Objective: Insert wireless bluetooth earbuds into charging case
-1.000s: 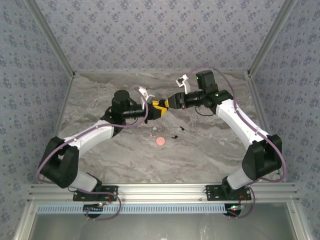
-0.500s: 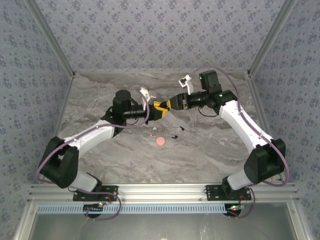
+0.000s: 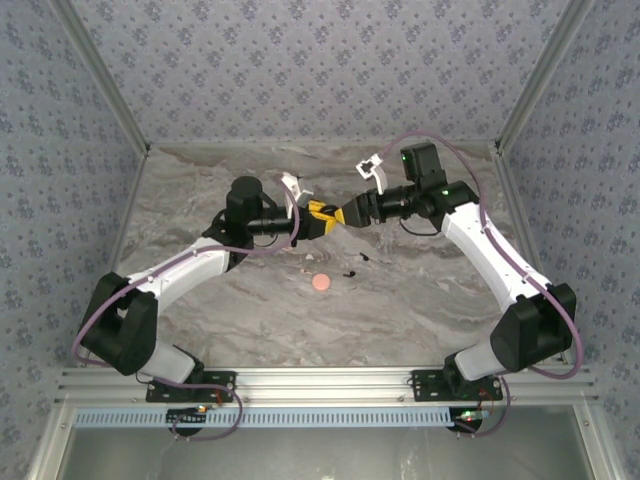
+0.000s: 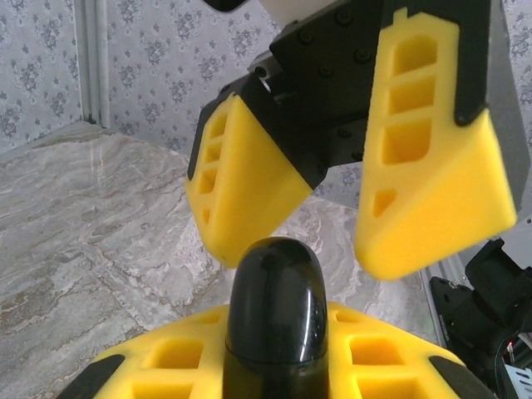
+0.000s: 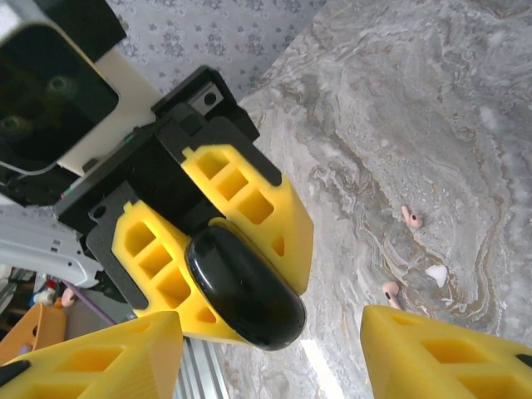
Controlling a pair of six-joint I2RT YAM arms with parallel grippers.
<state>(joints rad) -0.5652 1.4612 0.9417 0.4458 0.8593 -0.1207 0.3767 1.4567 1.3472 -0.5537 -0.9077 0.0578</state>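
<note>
My left gripper (image 3: 318,220) is shut on a glossy black charging case (image 4: 274,316), held above the table with its rounded end sticking out; the lid is closed. My right gripper (image 3: 346,212) faces it, open. Its yellow fingers (image 4: 249,191) stand to either side of the case's free end (image 5: 245,291) and touch nothing. In the right wrist view my own fingertips (image 5: 91,357) frame the case from below. Two tiny black earbuds (image 3: 350,272) (image 3: 365,257) lie on the marble below the grippers.
A pink round disc (image 3: 320,283) lies on the marble table (image 3: 420,300) near the black bits. Two small pink earbuds (image 5: 411,218) (image 5: 391,290) and a white scrap (image 5: 436,273) lie on the table. Patterned walls close in the back and sides.
The right gripper's jaws have spread wider around the case's end, and its arm has shifted slightly right. The left arm holds the case still.
</note>
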